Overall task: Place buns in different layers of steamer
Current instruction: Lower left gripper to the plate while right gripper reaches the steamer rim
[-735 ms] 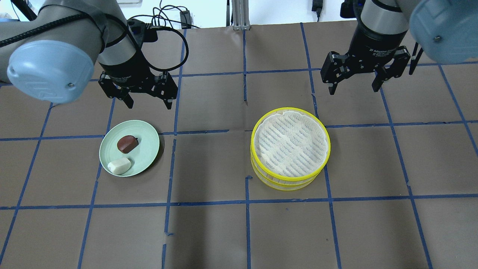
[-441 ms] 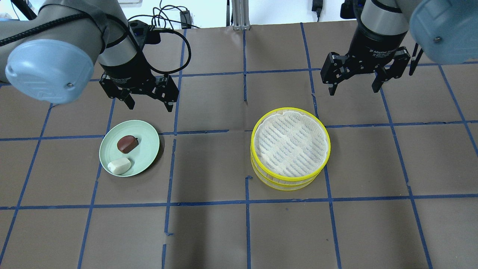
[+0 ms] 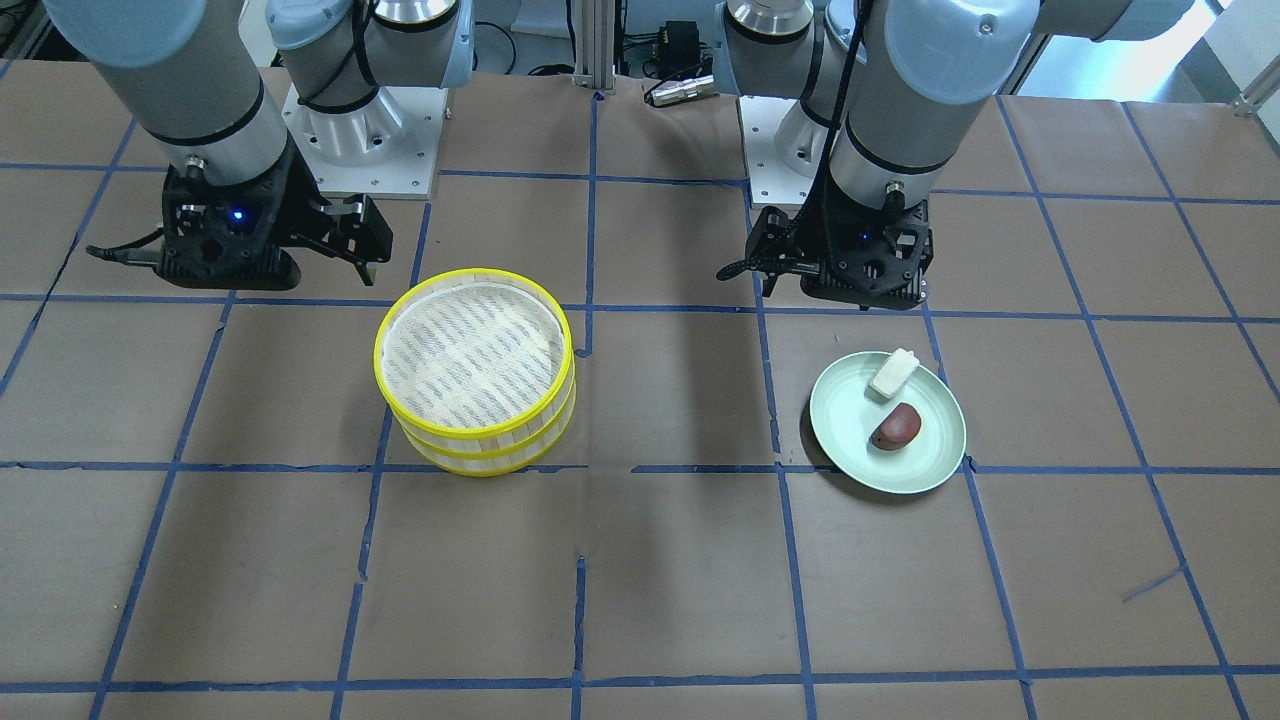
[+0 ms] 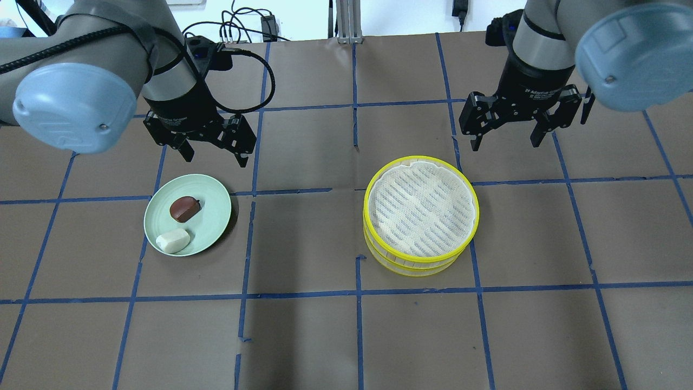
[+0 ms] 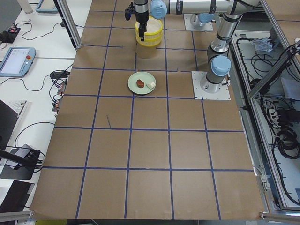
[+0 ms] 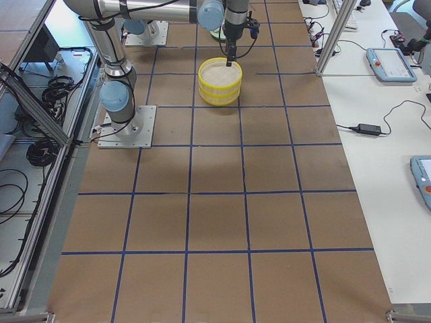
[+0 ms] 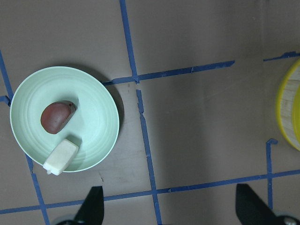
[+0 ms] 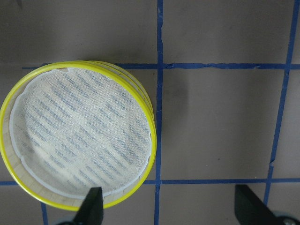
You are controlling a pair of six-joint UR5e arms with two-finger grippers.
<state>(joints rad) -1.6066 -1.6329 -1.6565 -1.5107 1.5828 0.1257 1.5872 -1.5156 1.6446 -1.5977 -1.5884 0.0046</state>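
Buns sit close together on the pale green plate [image 4: 214, 226], white bun [image 4: 173, 240] and brown bun [image 4: 184, 208], well apart from the stacked steamer [image 4: 420, 260] on the table [image 4: 325, 336], while the left pincer [image 4: 215, 160] and right pincer [image 4: 504, 145] hang spread wide, holding nothing.

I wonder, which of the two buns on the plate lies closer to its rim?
The white blocky bun: it lies at the pale green plate's edge, whereas the reddish-brown bun sits near the middle.
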